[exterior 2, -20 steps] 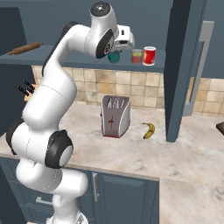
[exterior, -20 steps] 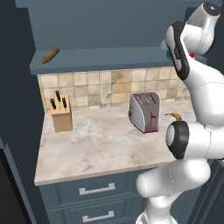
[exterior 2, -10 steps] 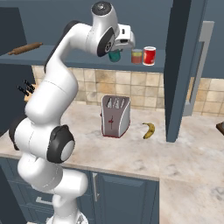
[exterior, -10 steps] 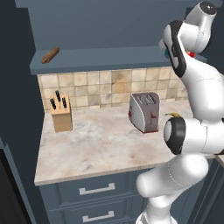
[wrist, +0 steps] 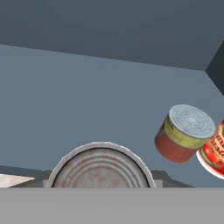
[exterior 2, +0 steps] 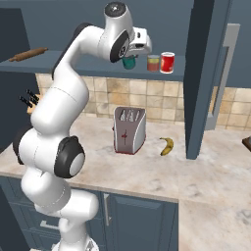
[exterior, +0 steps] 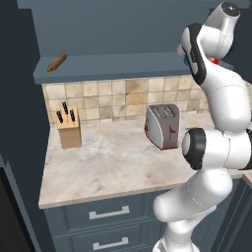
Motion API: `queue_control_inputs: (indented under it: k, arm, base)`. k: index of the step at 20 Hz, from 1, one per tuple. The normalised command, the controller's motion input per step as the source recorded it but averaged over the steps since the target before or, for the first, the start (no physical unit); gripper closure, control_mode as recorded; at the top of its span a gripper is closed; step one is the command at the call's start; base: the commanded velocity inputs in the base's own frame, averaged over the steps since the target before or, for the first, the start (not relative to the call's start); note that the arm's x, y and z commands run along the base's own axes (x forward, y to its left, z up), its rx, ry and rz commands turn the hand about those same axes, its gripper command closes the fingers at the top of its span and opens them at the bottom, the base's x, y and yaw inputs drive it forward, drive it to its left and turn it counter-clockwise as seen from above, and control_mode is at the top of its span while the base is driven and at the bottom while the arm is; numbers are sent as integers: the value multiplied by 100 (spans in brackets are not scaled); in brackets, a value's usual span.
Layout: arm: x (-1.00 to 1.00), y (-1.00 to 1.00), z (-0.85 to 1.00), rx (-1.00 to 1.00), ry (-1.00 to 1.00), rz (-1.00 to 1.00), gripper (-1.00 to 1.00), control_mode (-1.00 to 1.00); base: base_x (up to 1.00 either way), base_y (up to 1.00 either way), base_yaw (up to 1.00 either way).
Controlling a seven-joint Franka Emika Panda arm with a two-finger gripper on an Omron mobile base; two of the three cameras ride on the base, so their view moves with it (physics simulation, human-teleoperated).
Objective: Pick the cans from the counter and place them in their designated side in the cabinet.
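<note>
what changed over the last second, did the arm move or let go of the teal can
Hardly anything. The gripper stays at the cabinet shelf, still shut on the teal can, which has not been let go; the whole arm shifted a little. The short can, red can, toaster, banana, knife block and rolling pin stayed put.

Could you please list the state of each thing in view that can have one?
Gripper: shut on the teal can, up at the cabinet shelf.
Teal can: held, upright, at the shelf.
Short can: upright on the shelf, beside the red can.
Red can: upright on the shelf.
Rolling pin: lying on the shelf.
Banana: lying on the counter.
Toaster: upright, slots empty.
</note>
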Motion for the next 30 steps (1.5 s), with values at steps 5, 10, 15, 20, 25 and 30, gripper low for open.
queue_control_inputs:
  k: [5,10,15,20,25,30]
  arm:
    - [9,0,-9,0,2,0,100,-100]
    - [8,0,-7,0,1,0,100,-100]
    - [10,0,-1,0,1,0,100,-100]
    - [17,0,-3,0,3,0,100,-100]
    - [17,-2,-4,0,3,0,100,-100]
    - [14,-1,-3,0,3,0,100,-100]
  base:
    - [0,0,0]
    - [0,0,0]
    - [0,0,0]
    - [0,0,0]
    - [0,0,0]
    - [0,0,0]
